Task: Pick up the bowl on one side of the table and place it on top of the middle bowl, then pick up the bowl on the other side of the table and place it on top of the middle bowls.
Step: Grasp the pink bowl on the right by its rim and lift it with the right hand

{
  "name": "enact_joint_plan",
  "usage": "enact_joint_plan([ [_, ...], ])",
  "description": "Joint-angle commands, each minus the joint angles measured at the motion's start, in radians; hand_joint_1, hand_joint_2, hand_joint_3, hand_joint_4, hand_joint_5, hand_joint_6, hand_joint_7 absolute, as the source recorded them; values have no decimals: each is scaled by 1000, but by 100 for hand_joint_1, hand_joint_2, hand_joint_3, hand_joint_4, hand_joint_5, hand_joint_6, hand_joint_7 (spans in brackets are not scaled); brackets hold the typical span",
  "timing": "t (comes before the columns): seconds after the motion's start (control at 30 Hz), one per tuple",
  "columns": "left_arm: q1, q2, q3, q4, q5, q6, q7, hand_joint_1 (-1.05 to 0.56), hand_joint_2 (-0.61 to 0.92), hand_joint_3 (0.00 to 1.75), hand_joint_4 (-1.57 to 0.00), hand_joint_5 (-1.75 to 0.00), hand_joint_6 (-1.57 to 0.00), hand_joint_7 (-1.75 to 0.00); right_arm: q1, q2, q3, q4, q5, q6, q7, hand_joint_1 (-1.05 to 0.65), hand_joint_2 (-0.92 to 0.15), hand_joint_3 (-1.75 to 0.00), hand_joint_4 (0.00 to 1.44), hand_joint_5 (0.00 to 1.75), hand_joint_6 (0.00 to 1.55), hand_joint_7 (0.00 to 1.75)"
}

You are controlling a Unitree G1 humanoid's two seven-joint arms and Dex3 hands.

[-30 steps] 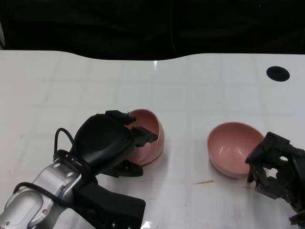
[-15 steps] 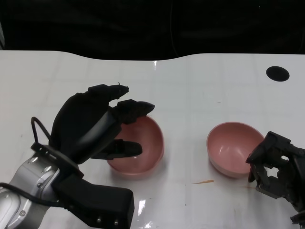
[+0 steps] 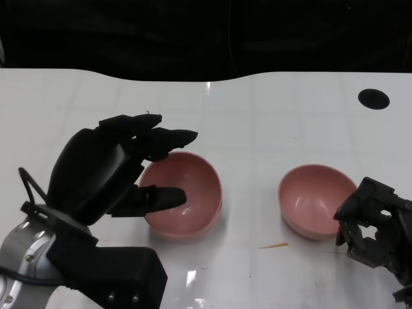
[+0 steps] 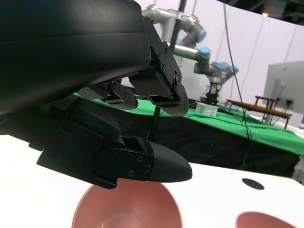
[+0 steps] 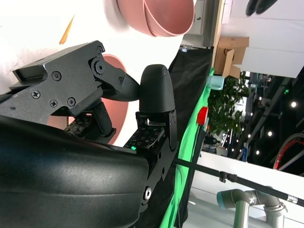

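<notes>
At lower centre of the head view, the middle bowls [image 3: 183,196] seem to be 2 nested, with the left hand [image 3: 106,174] beside them, fingers spread and empty. At lower right, the remaining bowl [image 3: 315,199] sits unlifted just beside the right hand [image 3: 373,228], whose fingers hold nothing.

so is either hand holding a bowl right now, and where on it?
No. The left hand is open above the stacked pink bowls, clear of the rim. The right hand sits beside the right pink bowl, gripping nothing.
</notes>
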Motion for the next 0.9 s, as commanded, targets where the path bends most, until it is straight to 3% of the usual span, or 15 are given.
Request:
enact_joint_plan([
  [0.03, 12, 5, 17, -11, -9, -3, -19, -81, 92, 32, -58, -1, -71, 0, -2, -18, -13, 4, 10, -3, 0, -10, -69, -95, 83, 169, 75, 140],
  [0.9, 91, -32, 93, -94, -41, 9, -20, -79, 92, 31, -61, -2, -73, -1, -10, -25, -15, 23, 14, -8, 14, -10, -72, -90, 82, 167, 75, 137],
])
